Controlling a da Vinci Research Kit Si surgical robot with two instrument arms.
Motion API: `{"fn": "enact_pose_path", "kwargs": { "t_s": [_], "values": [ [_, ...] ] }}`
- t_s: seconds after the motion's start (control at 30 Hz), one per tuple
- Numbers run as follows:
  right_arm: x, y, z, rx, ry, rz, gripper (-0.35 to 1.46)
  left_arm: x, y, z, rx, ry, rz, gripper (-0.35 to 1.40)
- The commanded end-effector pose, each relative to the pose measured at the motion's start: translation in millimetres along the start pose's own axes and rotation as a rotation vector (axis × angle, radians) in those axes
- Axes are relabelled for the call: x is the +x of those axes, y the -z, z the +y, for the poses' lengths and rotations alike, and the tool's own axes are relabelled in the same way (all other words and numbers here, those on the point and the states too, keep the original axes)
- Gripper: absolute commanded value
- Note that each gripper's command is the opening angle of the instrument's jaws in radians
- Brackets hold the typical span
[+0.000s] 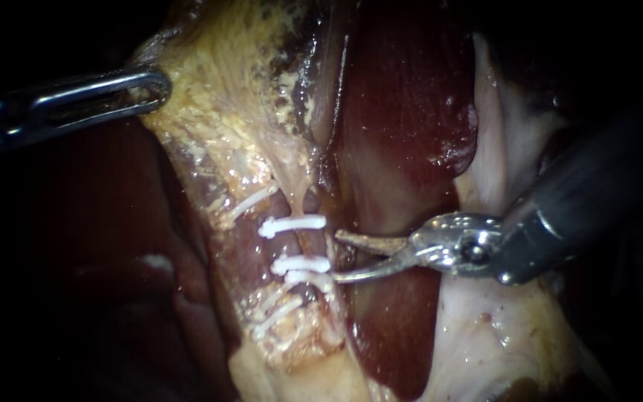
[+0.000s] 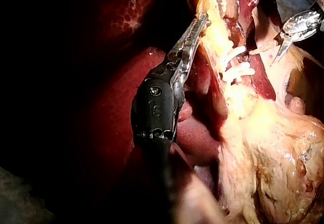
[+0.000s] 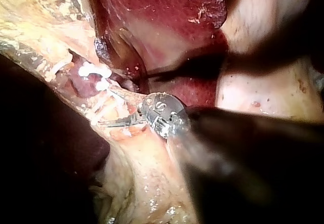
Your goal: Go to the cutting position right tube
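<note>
Left instrument (image 1: 156, 84) enters from the left with its jaws clenched on the edge of the yellow fatty tissue (image 1: 217, 112), which looks drawn toward it. Right of that, near the view's centre, the right tube (image 1: 308, 244) runs downward and carries white clips (image 1: 292, 225), one above and two close together below. Just beside the tube, the right instrument (image 1: 336, 257) holds its two blades apart, gripping nothing, with the tips level with the bare stretch between the upper and lower clips. Dark red liver (image 1: 403, 112) lies behind the blades.
</note>
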Motion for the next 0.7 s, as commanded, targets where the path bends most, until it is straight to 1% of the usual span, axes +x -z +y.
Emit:
{"fn": "enact_pose_path", "kwargs": {
  "t_s": [0.03,0.2,0.37,0.47,0.57,0.7],
  "values": [
    [0.0,-0.2,0.3,-0.002,0.002,-0.005,1.42,0.0,0.0,0.0,0.0,0.0,0.0,-0.35],
    [-0.3,-1.3,1.7,-0.014,-0.006,-0.03,1.4,0.0,0.1,-0.2,-0.002,0.0,0.0,-0.35],
    [-0.5,-1.9,3.2,-0.017,-0.004,-0.033,1.4,0.0,0.1,-0.5,-0.004,0.0,-0.001,-0.35],
    [-0.4,-2.1,3.8,-0.018,-0.004,-0.033,1.4,0.0,0.1,-0.7,-0.005,0.0,-0.001,-0.35],
    [-0.3,-2.2,4.0,-0.019,-0.005,-0.032,1.39,0.0,0.1,-0.8,-0.009,0.0,-0.002,-0.35],
    [0.3,-2.9,4.6,-0.019,-0.007,-0.032,1.39,0.1,0.1,-0.9,-0.009,0.0,-0.003,-0.35]
  ]
}}
